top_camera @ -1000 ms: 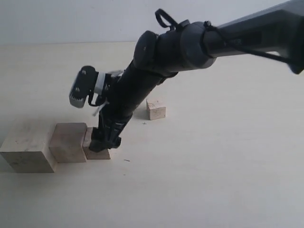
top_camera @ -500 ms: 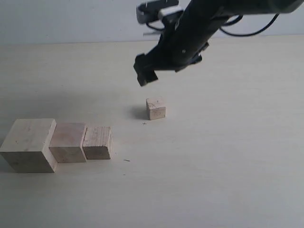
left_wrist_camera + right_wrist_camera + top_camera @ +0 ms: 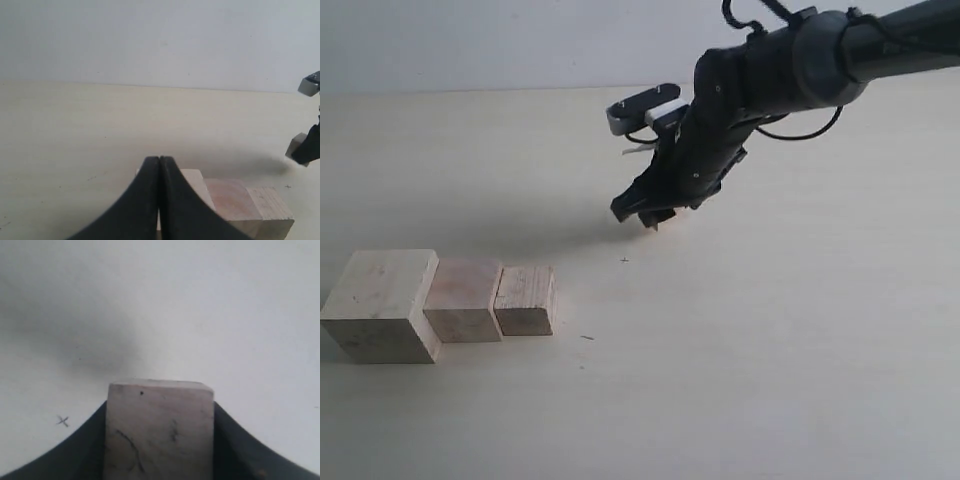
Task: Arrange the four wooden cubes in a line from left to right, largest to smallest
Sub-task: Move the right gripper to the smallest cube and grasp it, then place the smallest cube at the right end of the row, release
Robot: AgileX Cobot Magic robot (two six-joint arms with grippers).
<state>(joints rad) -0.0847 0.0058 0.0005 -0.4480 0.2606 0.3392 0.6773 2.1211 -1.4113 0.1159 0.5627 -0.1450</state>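
Three wooden cubes stand in a touching row at the front left: the largest cube (image 3: 380, 300), the second cube (image 3: 465, 298) and the third cube (image 3: 526, 298). My right gripper (image 3: 648, 213) is down over the smallest cube, which it almost hides in the exterior view. In the right wrist view the smallest cube (image 3: 159, 435) fills the gap of the right gripper (image 3: 160, 407), with a dark finger pressed on each side. My left gripper (image 3: 159, 160) is shut and empty, well above the table top. The left arm is out of the exterior view.
A small pencilled cross (image 3: 624, 260) marks the pale table between the row and the right gripper. A white wall runs along the table's far edge. The right arm (image 3: 790, 70) reaches in from the upper right.
The right gripper left the third cube in the row, rose, swung back and to the right, then came down around the smallest cube. The row has not moved.
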